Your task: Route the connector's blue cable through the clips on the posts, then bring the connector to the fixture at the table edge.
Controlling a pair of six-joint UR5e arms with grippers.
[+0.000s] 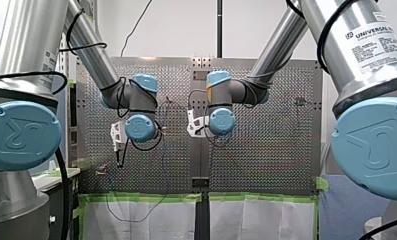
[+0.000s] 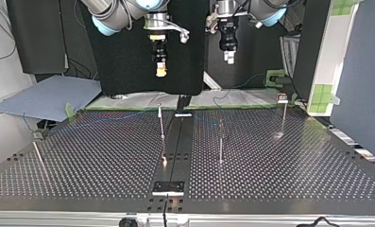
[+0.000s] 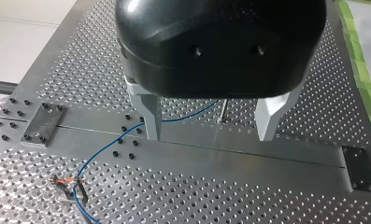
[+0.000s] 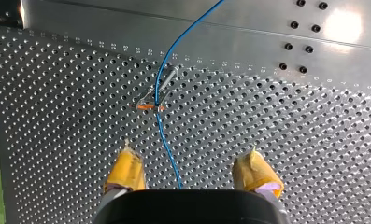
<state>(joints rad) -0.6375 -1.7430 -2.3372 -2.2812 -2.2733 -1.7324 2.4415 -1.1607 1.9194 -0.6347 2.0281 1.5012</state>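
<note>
Perforated worktop (image 3: 276, 196) is carrying slack blue cable (image 4: 160, 128). Left gripper (image 3: 209, 135), right gripper (image 4: 189, 147): both hanging wide open, empty. Risk: thin cable slipping the pinch.

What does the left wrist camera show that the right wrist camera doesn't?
Only the left wrist view shows my left gripper, a black housing with pale metal fingers, open above the table. Only the right wrist view shows my right gripper, open, with yellow pads, the cable running well beyond its fingers. Both show the thin blue cable, a small clip with orange parts on it, and the perforated metal table.
</note>
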